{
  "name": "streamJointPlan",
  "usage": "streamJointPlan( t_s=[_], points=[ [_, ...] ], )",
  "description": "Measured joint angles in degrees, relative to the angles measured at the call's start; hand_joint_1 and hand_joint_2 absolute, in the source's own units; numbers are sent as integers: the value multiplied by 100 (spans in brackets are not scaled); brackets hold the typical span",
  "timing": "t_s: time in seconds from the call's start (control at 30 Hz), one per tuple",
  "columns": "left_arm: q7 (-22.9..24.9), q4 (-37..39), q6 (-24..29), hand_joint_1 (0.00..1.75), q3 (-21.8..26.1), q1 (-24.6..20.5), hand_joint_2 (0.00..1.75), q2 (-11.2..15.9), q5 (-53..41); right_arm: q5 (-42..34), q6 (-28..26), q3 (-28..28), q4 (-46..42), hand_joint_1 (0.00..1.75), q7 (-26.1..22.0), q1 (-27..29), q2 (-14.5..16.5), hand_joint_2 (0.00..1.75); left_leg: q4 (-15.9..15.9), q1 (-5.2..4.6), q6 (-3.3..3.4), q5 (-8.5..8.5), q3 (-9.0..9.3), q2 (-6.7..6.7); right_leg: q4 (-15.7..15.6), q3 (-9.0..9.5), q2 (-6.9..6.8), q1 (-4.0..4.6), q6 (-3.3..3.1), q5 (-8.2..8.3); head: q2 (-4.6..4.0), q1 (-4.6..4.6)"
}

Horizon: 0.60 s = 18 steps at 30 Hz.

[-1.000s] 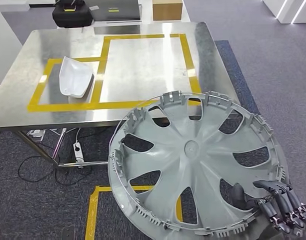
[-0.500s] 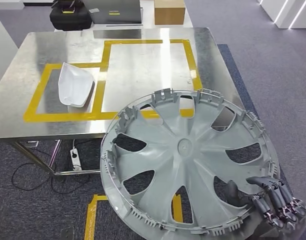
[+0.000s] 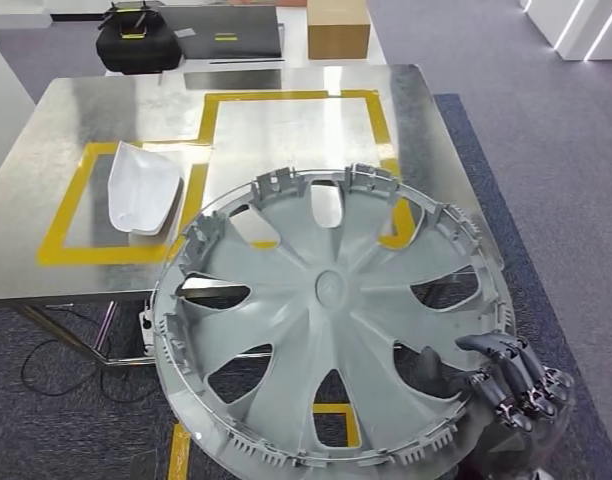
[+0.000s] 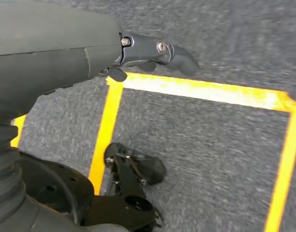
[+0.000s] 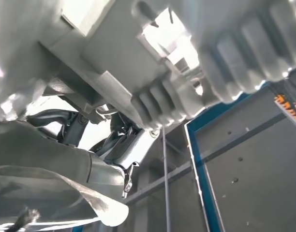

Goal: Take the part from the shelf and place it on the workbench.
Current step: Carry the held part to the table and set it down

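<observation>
Steel workbench [image 3: 54,230] ahead; right robot hand [image 3: 514,385] grips wheel cover [image 3: 329,310]; left robot hand [image 4: 154,50] hangs empty, fingers apart.

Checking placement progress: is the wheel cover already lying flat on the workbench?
No, the right hand holds the wheel cover tilted, overhanging the workbench edge.

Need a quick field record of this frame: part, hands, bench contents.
part: grey wheel cover, tilted, partly over the workbench near edge
right hand: grips the cover's rim
left hand: holds nothing, over grey carpet with yellow tape
on bench: white moulded part in the smaller yellow-taped box
larger taped box: bare metal where visible
</observation>
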Motion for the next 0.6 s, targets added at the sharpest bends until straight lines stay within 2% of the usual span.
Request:
streamJointPlan(
  t_s=[0.03, 0.07, 0.13, 0.17, 0.2, 0.23, 0.27, 0.3, 0.37, 0.4, 0.5, 0.53, 0.6],
  points=[
    [-3, 0, -6, 0, -1, -13, 175, 2, -22, -39, 0, 61, 86, 175, -3, -94, -13, 175, 146, 9, -31, -79, -61, 1, -34, 78, -5, -19, -12, 8, 0, -13],
    [-5, 0, -11, 0, -3, -23, 175, 4, -43, -82, 0, 123, 179, 175, -8, -191, -28, 175, 403, 24, -65, -210, -205, 2, -55, 115, -15, -30, -24, -5, 0, -27],
    [-4, 0, -28, 0, -7, -27, 175, 8, -90, -168, 1, 242, 374, 175, -13, -369, -59, 175, 1021, 59, -126, -483, -622, 2, -61, 149, -11, -36, -42, -42, -1, -46],
    [0, 0, -34, 0, -9, -21, 175, 9, -111, -204, 1, 300, 478, 175, -14, -450, -75, 175, 1205, 77, -154, -520, -791, 3, -60, 168, -5, -38, -40, -64, -1, -49],
    [15, 0, -42, 0, -14, -17, 175, 10, -147, -231, 2, 355, 595, 175, -13, -530, -90, 175, 1191, 93, -181, -420, -867, 3, -59, 195, 3, -42, -31, -86, -1, -47],
    [36, 0, -49, 0, -22, -17, 175, 10, -186, -252, 2, 412, 722, 175, -13, -618, -105, 175, 974, 109, -202, -192, -850, 5, -59, 232, 9, -49, -16, -112, -1, -48],
    [59, 0, -53, 0, -35, -23, 175, 12, -228, -275, 2, 472, 863, 175, -12, -717, -120, 175, 625, 124, -217, 100, -772, 9, -58, 275, 13, -57, 3, -143, -1, -47],
    [85, 2, -60, 0, -57, -35, 175, 8, -274, -302, 2, 535, 1022, 175, -12, -831, -132, 175, 310, 121, -217, 301, -692, 15, -58, 314, 15, -61, 27, -169, -1, -47],
    [109, 7, -70, 0, -112, -68, 175, -1, -337, -365, 3, 656, 1342, 175, -11, -1094, -146, 175, -62, 96, -152, 440, -623, 35, -51, 323, 19, -58, 96, -211, 0, -57],
    [117, 9, -75, 0, -135, -83, 175, -8, -359, -388, 3, 711, 1503, 175, -10, -1228, -150, 175, -76, 74, -100, 410, -633, 40, -56, 309, 18, -53, 138, -225, 0, -57],
    [136, 9, -93, 0, -190, -131, 175, -24, -467, -422, 2, 865, 2007, 175, 73, -1674, -155, 175, -124, 78, 41, 477, -611, 39, -44, 290, 2, -60, 244, -301, 0, -45],
    [145, 9, -104, 0, -221, -161, 175, -32, -524, -437, 2, 923, 2188, 175, 144, -1843, -156, 175, -143, 88, 73, 486, -600, 38, 90, 228, 0, -63, 265, -383, 0, -39],
    [181, 9, -127, 0, -276, -224, 175, -48, -647, -479, 3, 1040, 2554, 175, 320, -2183, -156, 175, -156, 85, 119, 482, -590, 39, 745, -130, -3, -67, 292, -672, -1, -27]
  ],
)
